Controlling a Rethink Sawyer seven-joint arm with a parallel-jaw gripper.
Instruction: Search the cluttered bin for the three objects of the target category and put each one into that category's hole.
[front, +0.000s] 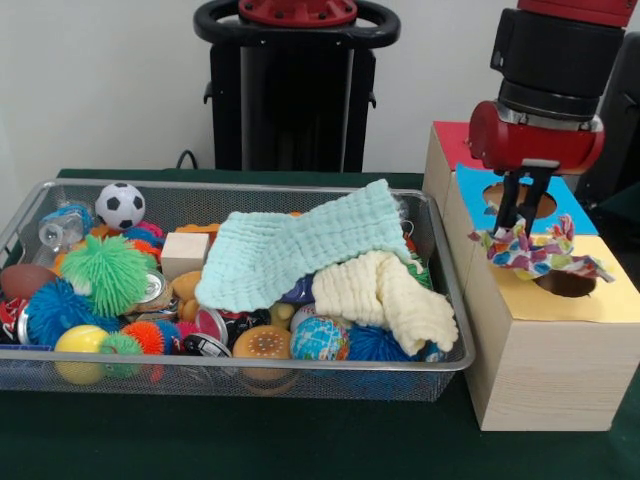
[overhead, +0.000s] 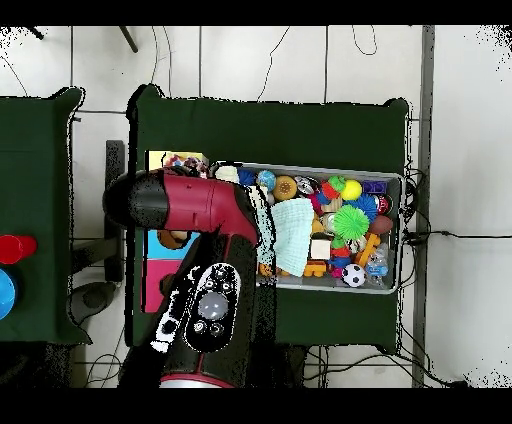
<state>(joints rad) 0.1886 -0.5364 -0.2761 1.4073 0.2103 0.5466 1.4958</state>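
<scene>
Dangling a patterned cloth (front: 532, 250) from closed jaws, the Sawyer gripper (front: 516, 225) hangs over the yellow-topped box (front: 600, 300), the fabric just beside its round hole (front: 566, 284) — not yet dropped in. In the wire bin (front: 445, 300) on the green bench (front: 300, 440), a mint cloth (front: 300, 255) and a cream cloth (front: 385, 295) lie draped over balls and cans. By this evidence, one cloth is nearly delivered — two apparently wait.
</scene>
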